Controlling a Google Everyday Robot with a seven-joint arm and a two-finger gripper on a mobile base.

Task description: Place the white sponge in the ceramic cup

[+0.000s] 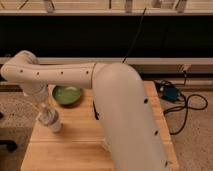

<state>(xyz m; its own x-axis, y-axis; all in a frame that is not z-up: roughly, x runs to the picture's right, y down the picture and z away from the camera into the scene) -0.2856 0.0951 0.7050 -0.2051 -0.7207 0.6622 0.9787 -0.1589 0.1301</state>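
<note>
The ceramic cup (54, 125) is a small white cylinder standing on the left part of the wooden table (75, 147). My gripper (47, 113) hangs at the end of the long white arm, right over the cup's mouth and well above its rim. A greyish-white patch at the cup's mouth, under the gripper, may be the white sponge (48, 119). I cannot tell whether it is held or lies in the cup.
A wide green bowl (67, 95) stands just behind the cup. A dark flat object (95, 113) lies mid-table, partly hidden by my arm. My big white arm link (130, 120) covers the table's right half. A blue box (170, 93) and cables lie on the floor at right.
</note>
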